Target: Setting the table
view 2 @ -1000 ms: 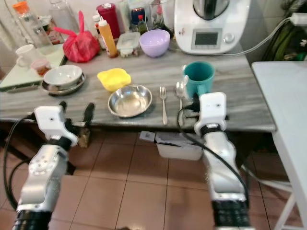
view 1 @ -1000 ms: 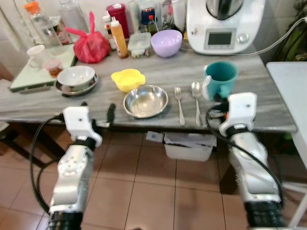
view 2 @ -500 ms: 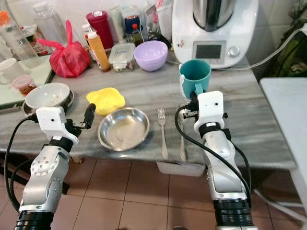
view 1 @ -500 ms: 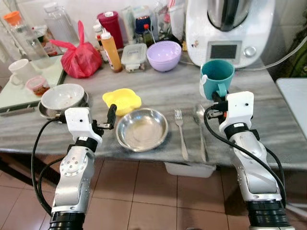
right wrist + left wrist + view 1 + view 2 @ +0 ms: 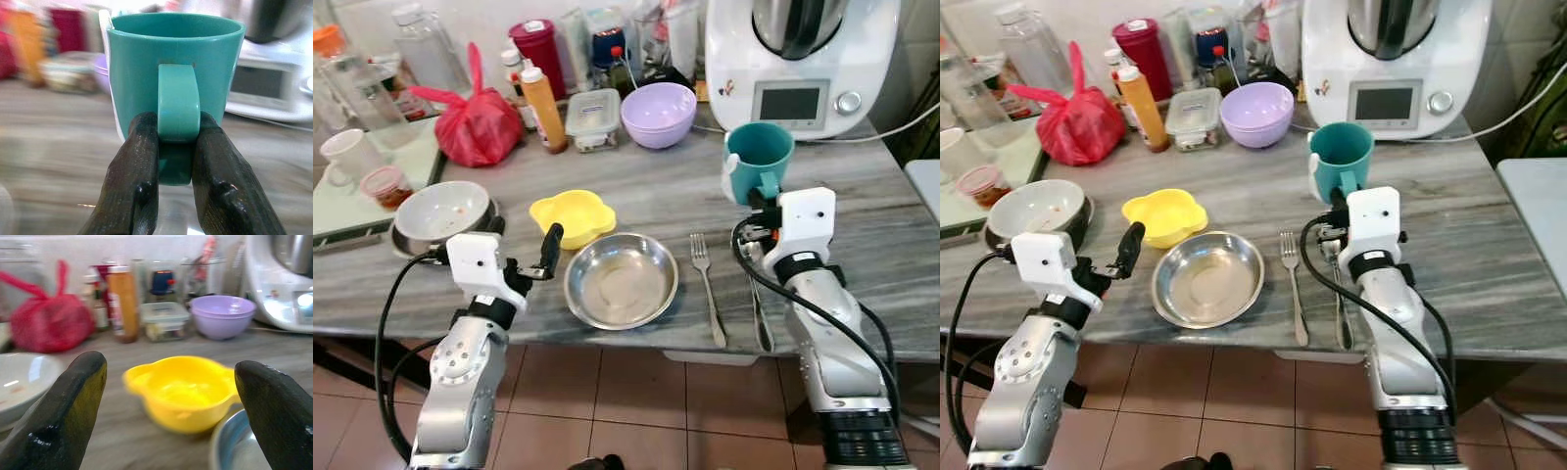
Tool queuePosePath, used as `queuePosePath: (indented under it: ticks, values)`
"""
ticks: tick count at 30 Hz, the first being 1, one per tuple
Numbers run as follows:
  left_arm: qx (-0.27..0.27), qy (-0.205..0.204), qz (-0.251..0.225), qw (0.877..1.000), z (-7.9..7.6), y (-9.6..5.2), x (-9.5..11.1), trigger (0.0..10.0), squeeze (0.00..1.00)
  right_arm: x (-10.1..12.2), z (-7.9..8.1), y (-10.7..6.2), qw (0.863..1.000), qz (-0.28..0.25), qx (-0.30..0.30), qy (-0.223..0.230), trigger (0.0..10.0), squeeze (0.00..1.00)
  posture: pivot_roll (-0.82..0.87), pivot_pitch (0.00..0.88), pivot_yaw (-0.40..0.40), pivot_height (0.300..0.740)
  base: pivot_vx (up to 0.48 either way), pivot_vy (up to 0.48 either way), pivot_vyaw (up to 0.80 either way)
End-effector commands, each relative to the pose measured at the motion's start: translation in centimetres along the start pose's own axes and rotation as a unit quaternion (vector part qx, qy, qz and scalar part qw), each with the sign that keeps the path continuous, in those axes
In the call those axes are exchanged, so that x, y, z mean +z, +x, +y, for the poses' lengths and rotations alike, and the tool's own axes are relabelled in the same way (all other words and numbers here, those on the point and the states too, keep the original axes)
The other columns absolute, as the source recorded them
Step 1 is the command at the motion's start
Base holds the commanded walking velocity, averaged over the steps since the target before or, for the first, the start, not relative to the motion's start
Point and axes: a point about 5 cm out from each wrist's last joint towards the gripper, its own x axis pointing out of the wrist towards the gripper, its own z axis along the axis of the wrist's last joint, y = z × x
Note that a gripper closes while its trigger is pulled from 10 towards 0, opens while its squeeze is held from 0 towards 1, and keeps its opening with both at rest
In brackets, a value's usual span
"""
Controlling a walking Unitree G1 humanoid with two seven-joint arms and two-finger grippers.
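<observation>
Currently your right claw [image 5: 173, 166] is clamped on the teal mug [image 5: 759, 162] handle at 1 o'clock of the steel bowl [image 5: 621, 280]; fork [image 5: 708, 286] and spoon [image 5: 759, 308] laid, mug unplaced; left claw [image 5: 171, 406] wide, facing yellow bowl [image 5: 572, 215] on the bench [image 5: 891, 245]

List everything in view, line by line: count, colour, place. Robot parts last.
steel bowl: one, silver, front centre of the table
yellow bowl: one, yellow, just behind the steel bowl
fork: one, silver, right of the steel bowl
spoon: one, silver, right of the fork
mug: one, teal, behind the spoon
purple bowls: two, lilac, table back
red bag: one, red, back left
white bowl: one, white, left
food processor: one, white, back right
left claw: black, open, facing the yellow bowl
right claw: black, shut on the mug's handle
</observation>
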Motion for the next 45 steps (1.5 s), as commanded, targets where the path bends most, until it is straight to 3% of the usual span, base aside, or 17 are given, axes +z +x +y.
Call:
queuePosePath:
  ticks: [1,11,23,37,45]
  values:
    - [0.003,0.006,-0.004,1.000,0.2,-0.2,0.5,10.0,0.00,1.2,1.0,0.3,0.999,-0.024,0.028,0.007,10.0,0.00,-0.11,0.107,0.130,0.740,0.000,0.000,0.00]
    - [-0.005,-0.001,0.001,1.000,-0.2,-0.8,0.6,10.0,0.00,1.3,1.5,0.2,0.999,-0.027,0.045,0.012,10.0,0.00,-0.11,0.114,0.133,0.740,0.000,0.000,0.00]
    - [0.008,0.007,0.013,1.000,0.1,-0.5,0.8,10.0,0.00,1.3,1.6,0.2,0.998,-0.027,0.045,0.019,10.0,0.00,-0.10,0.112,0.149,0.740,0.000,0.000,0.00]
    - [-0.105,-0.021,0.041,0.993,-1.3,-1.8,0.6,10.0,0.00,1.2,3.3,0.0,0.992,-0.016,0.108,0.059,10.0,0.00,-0.10,0.118,0.149,0.740,0.000,0.000,0.00]
    - [-0.157,-0.040,0.064,0.985,-2.1,-2.4,0.2,10.0,0.00,0.4,3.1,-0.2,0.993,0.003,0.104,0.059,10.0,0.00,-0.10,0.119,0.148,0.740,0.000,0.000,0.00]
